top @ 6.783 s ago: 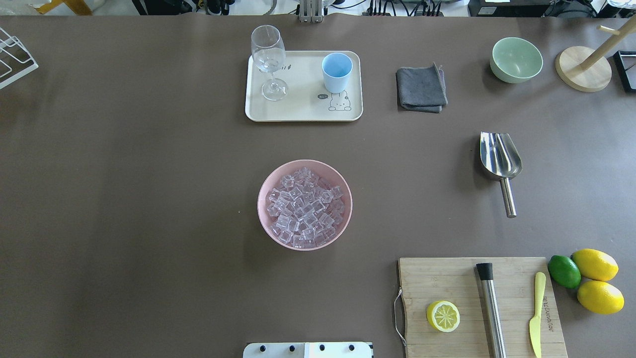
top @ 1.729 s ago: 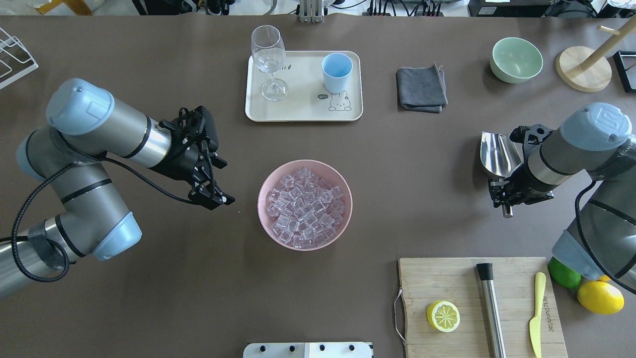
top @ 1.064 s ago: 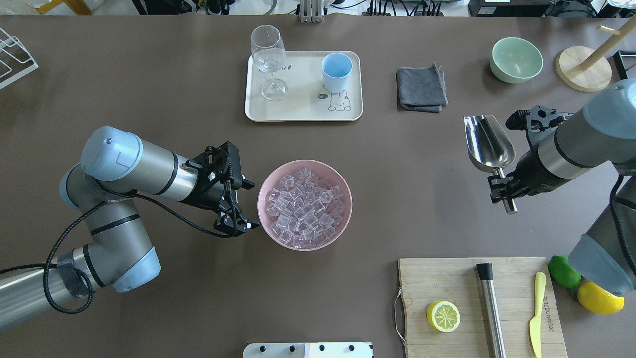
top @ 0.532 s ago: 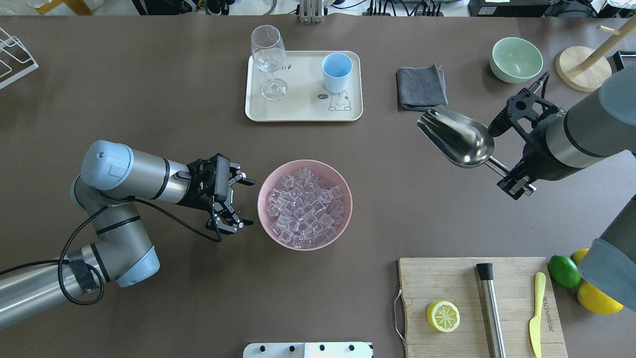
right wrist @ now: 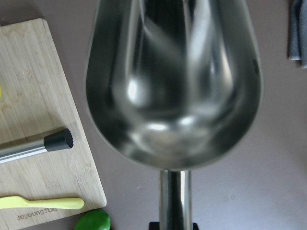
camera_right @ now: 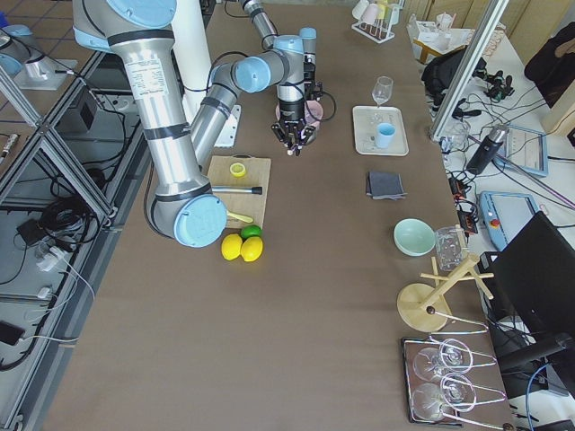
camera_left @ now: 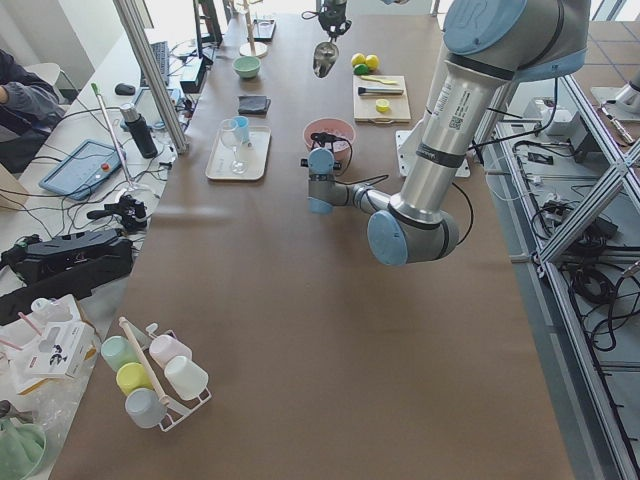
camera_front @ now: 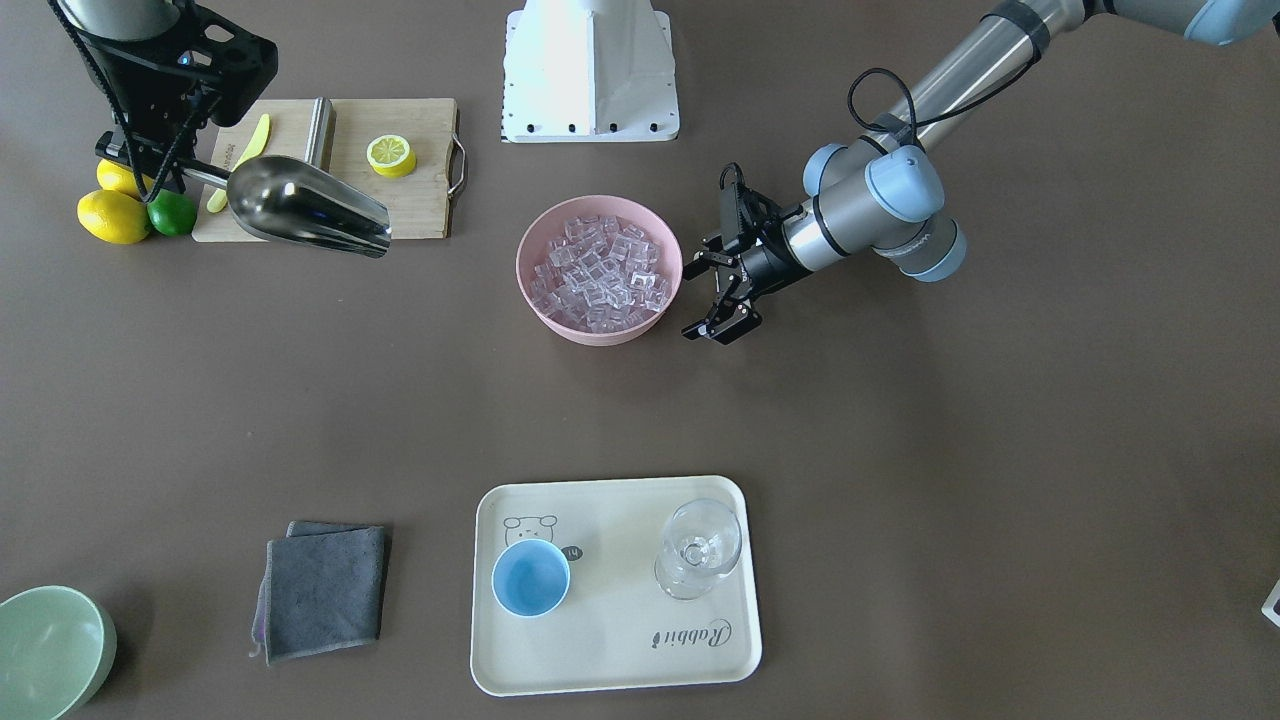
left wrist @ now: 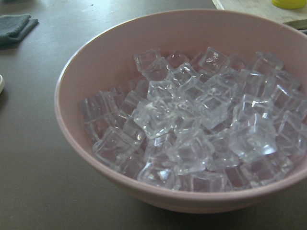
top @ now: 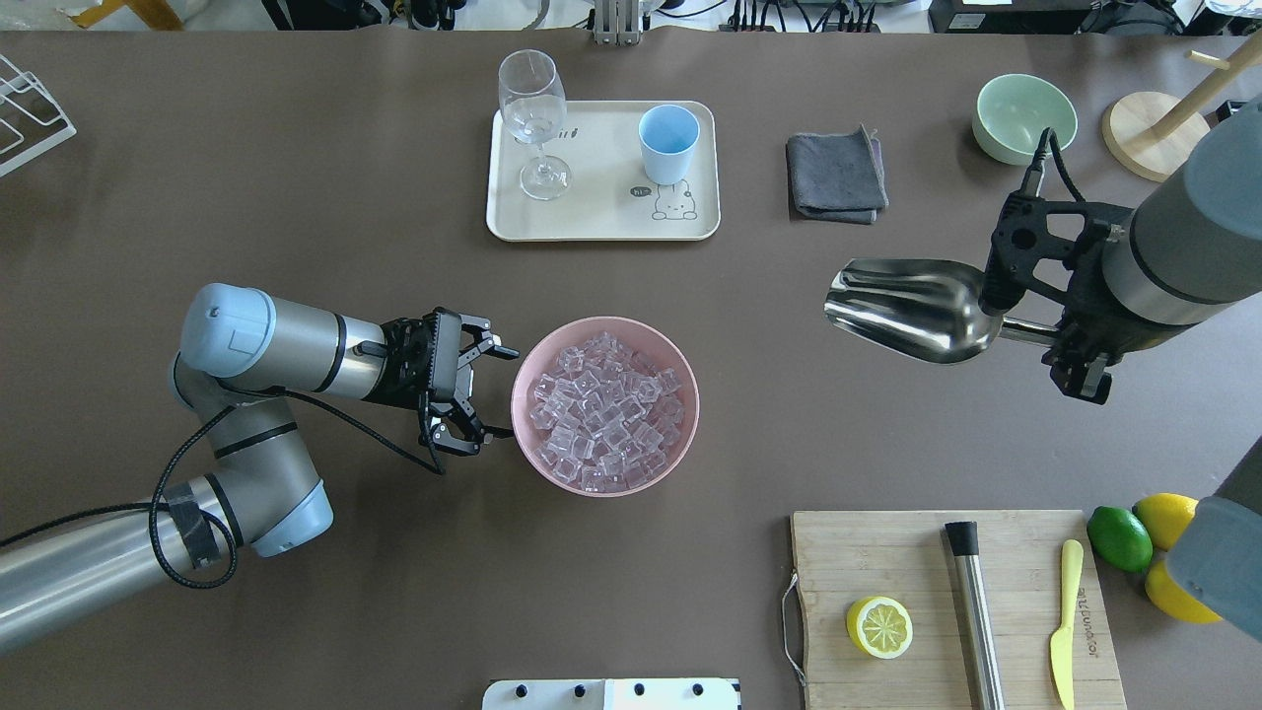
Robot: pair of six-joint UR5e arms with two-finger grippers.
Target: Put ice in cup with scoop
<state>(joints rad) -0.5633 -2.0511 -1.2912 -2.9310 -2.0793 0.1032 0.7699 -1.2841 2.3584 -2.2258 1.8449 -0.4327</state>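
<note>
Skidding worries me: digging could shove the bowl [top: 516,404] of ice [top: 601,414], unheld just ahead of the spread jaws of the left gripper [top: 485,396]; right gripper [top: 1065,341] pinches the empty scoop [top: 907,311] by its handle, cup [top: 668,143] far beyond.

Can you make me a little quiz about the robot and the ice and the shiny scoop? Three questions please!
1. True or false: the scoop held by the right gripper has ice in it.
2. Fill in the word: the blue cup stands on the ____ beside the wine glass.
3. Where is all the ice right now? A) in the pink bowl B) in the blue cup C) in the scoop

Key: 1 false, the scoop is empty. 2 tray. 3 A.
</note>
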